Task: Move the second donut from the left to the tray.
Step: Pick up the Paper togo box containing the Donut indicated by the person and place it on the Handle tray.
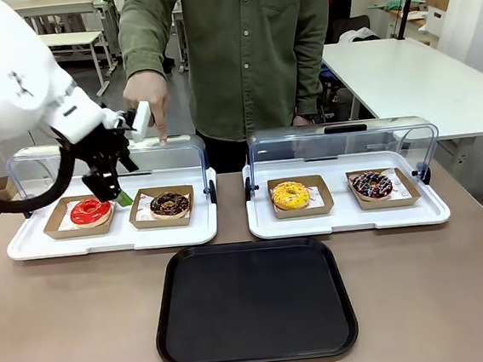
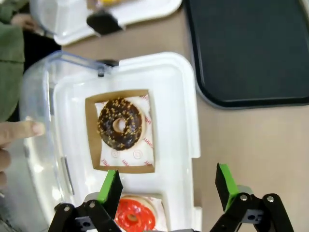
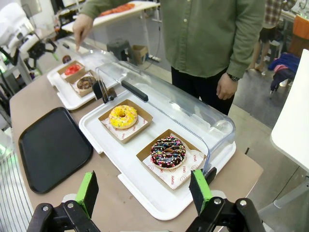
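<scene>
The second donut from the left (image 1: 169, 205) has a dark chocolate glaze with light specks. It sits in a brown cardboard holder on the left white display tray (image 1: 34, 245), whose clear lid is raised. My left gripper (image 1: 114, 191) moves open well above that tray, between the red donut (image 1: 90, 212) and the chocolate one. In the left wrist view the chocolate donut (image 2: 119, 123) lies ahead of the open left gripper (image 2: 169, 186), with nothing between the green pads. The black tray (image 1: 255, 301) lies at the front centre. My right gripper (image 3: 145, 191) is open and holds nothing.
A person stands at the far side, one hand (image 1: 150, 100) pointing a finger down at the left lid. The right display tray (image 1: 348, 220) holds a yellow donut (image 1: 290, 195) and a sprinkled dark donut (image 1: 371, 186) under a raised lid.
</scene>
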`<state>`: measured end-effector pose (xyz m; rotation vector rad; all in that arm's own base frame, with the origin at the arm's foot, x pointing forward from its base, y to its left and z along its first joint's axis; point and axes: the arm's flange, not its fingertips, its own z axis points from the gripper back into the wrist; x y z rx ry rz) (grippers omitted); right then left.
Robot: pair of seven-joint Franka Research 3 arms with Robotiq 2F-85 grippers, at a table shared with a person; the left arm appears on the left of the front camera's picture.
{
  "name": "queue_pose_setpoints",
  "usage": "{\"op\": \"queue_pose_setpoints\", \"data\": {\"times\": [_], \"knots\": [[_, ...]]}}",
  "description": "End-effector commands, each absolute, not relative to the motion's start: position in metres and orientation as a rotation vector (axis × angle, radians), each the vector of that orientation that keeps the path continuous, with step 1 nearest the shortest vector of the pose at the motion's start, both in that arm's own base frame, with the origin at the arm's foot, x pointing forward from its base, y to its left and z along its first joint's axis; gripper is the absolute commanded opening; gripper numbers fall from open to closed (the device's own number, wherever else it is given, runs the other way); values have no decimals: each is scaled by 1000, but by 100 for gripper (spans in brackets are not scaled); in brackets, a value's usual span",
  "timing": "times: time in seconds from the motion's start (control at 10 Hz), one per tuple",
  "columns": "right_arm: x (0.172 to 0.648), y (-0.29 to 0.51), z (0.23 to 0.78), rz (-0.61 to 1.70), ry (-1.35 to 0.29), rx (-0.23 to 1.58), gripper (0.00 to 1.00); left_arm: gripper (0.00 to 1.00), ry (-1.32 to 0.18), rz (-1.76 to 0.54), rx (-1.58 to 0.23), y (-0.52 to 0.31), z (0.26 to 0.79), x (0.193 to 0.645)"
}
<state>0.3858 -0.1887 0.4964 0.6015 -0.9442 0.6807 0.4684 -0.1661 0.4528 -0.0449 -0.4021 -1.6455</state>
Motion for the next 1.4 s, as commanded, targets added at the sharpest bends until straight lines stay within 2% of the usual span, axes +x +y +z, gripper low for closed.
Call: {"op": "queue_pose_setpoints", "data": {"times": [0.0, 0.3, 1.0, 1.3], "knots": [[386, -188, 497, 683, -955, 607, 100, 100, -348, -1620, -9, -173, 432, 491], [386, -188, 497, 683, -955, 607, 100, 100, -353, -1624, 1, -175, 403, 508], [386, -188, 497, 683, -955, 607, 100, 100, -344, -1640, -17, -174, 397, 506], [386, -188, 497, 683, -955, 607, 100, 100, -291, -1619, 9, -179, 380, 512]]}}
